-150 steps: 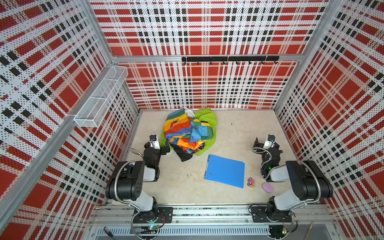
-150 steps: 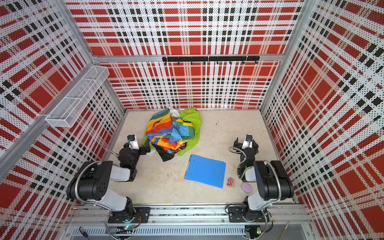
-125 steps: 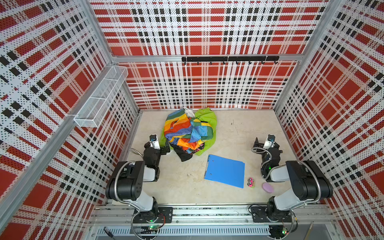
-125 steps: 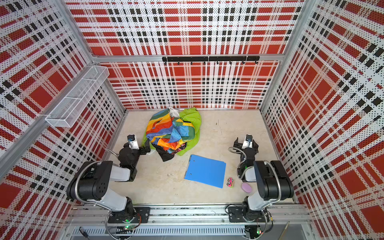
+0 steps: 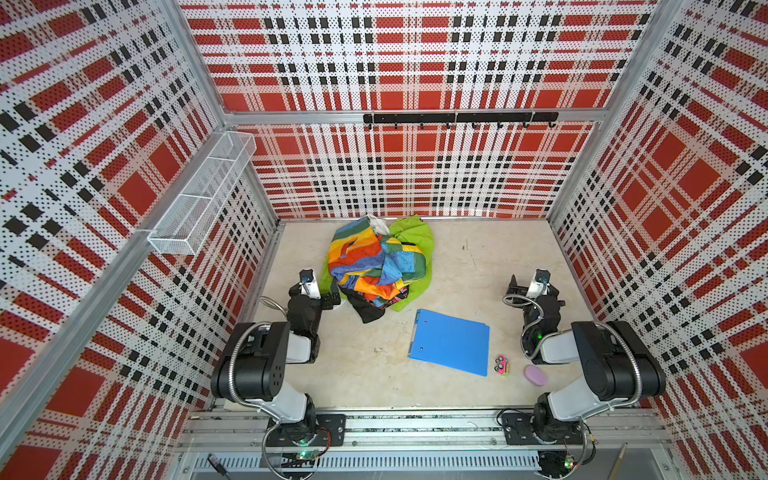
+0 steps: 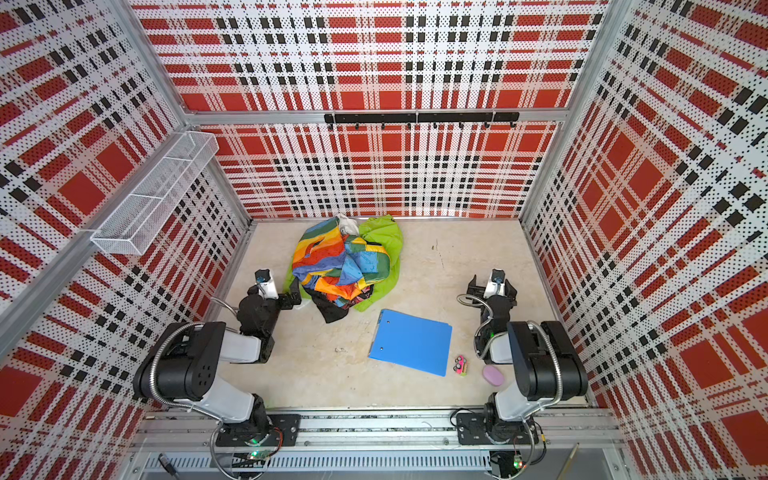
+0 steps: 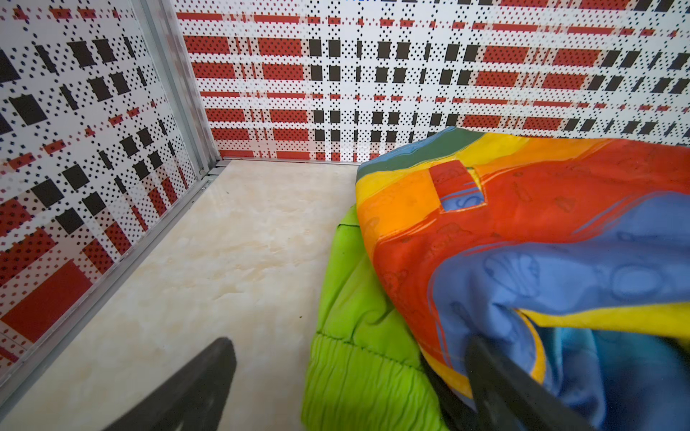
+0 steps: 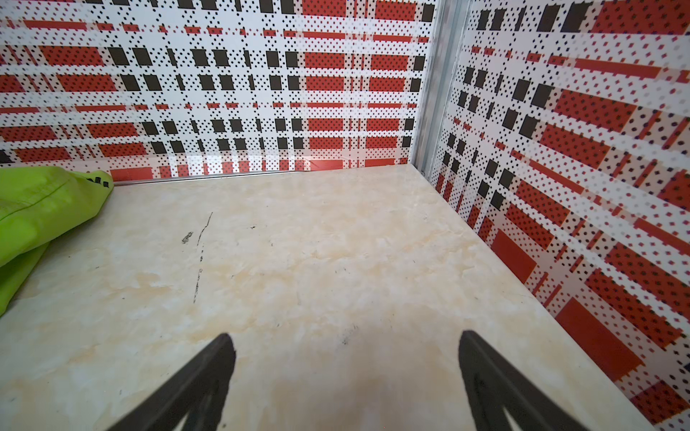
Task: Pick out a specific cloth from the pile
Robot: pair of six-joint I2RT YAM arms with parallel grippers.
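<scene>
Surface [image 5: 478, 266] is a pale marbled slab, and the pile [image 5: 378, 270] sits near its back wall, left of centre. Biggest thing on top is the rainbow patchwork cloth [image 5: 361, 257], draped right over the lime-green garment [image 5: 413, 235], which is the one to pull out. Green shows at the back right, down the right side and at the left edge, where the left wrist view has its ribbed hem [image 7: 354, 384] lying on the surface. A black garment [image 5: 365, 311] sticks out at the front.

My worry: the green is buried, so tugging the hem could drag the whole heap along with it. Also, one of the left jaws looks to be nosing into the rainbow and black fabric, so closing here might pinch the wrong layers in with the hem.

Left arm [image 5: 305, 309] is folded low, wrist aimed at the pile's left edge, jaws spread wide with the hem between them, nothing gripped. Right arm [image 5: 540, 307] is tucked back the same way, well apart from the pile, jaws wide over bare surface, holding nothing. Blue folder [image 5: 451, 343] lies flat in front of the pile, with a tiny toy car [image 5: 502, 365] and a lilac oval thing [image 5: 535, 375] beside it.
</scene>
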